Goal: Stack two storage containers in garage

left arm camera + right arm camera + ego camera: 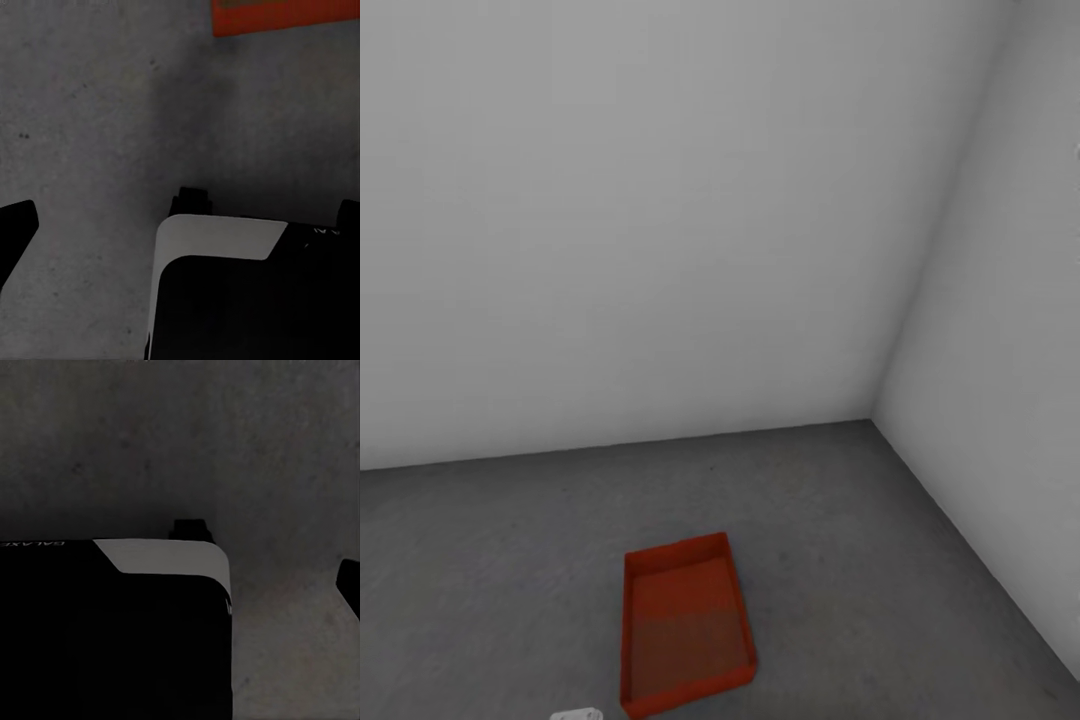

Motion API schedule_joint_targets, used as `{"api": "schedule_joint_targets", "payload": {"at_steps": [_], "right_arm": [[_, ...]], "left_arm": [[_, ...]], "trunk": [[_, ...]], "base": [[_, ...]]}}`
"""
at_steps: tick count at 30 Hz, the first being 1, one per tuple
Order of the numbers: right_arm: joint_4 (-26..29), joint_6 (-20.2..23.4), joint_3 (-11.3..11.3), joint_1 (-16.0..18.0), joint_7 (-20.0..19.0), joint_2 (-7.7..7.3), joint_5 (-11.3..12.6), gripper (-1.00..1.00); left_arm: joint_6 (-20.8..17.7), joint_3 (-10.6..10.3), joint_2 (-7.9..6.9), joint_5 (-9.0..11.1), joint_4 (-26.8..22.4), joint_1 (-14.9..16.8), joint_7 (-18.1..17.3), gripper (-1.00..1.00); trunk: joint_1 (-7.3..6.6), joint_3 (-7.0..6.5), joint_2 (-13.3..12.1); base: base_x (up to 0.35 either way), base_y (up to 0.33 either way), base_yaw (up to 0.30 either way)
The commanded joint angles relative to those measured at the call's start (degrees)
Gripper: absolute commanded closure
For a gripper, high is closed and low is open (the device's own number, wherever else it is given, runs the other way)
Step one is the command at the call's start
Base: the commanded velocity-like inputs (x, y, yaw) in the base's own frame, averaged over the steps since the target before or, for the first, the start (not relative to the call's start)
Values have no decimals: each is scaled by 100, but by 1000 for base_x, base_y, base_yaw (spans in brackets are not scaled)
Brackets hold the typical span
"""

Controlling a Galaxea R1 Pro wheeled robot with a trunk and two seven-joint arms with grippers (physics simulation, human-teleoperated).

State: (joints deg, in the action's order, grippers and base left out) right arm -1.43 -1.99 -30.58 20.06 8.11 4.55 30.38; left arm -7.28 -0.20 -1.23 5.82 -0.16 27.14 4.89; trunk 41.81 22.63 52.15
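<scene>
Garage corner: two plain white walls point(660, 200) meet at the right, and the dark grey concrete floor point(480, 560) runs up to them. Left of the corner, low in the head view, one orange-red storage container point(685, 625) sits flat on the concrete, open side up and empty, long axis running roughly away from the robot, well apart from both walls. My reading: it is set down here as the base of the stack, with open floor on every side so the second bin can be lowered onto it without fouling a wall. No second container visible, so the job looks about half done. A small white bit of the robot point(577, 715) shows just beside the container's near left corner. Left wrist view: camera looks down at concrete, with an edge of the same container point(285, 16) at the frame's border and the robot's black-and-white body point(240, 285) close by. Right wrist view: concrete and more of that body point(112, 622). Dark slivers at the frame edges may be fingers, but I cannot tell whether either claw is released or clenched; nothing is seen held or touched.
</scene>
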Motion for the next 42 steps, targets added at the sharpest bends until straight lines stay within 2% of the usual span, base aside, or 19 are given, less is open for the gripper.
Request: {"api": "schedule_joint_targets", "payload": {"at_steps": [1, 14, 21, 42], "right_arm": [[-15, -21, -47, 6, 7, 4, 53, -100], [-15, -20, -45, 6, 6, 10, 71, -100], [-15, -24, -40, 6, 4, -23, 72, -100], [-15, -21, -36, 6, -3, -16, 73, -100]], "left_arm": [[-19, -6, 0, 60, -2, 3, 12, -100], [-19, -6, 2, 52, -2, 3, 9, -100], [-19, -6, 8, 51, -2, 2, 10, -100], [-21, -6, 9, 51, -2, 3, 10, -100]], "trunk": [[0, -3, 4], [0, -116, 4], [0, -132, 4], [0, -174, 4]], "base": [[0, 0, -69], [0, 0, -81], [0, 0, -40], [0, 0, -228]]}}
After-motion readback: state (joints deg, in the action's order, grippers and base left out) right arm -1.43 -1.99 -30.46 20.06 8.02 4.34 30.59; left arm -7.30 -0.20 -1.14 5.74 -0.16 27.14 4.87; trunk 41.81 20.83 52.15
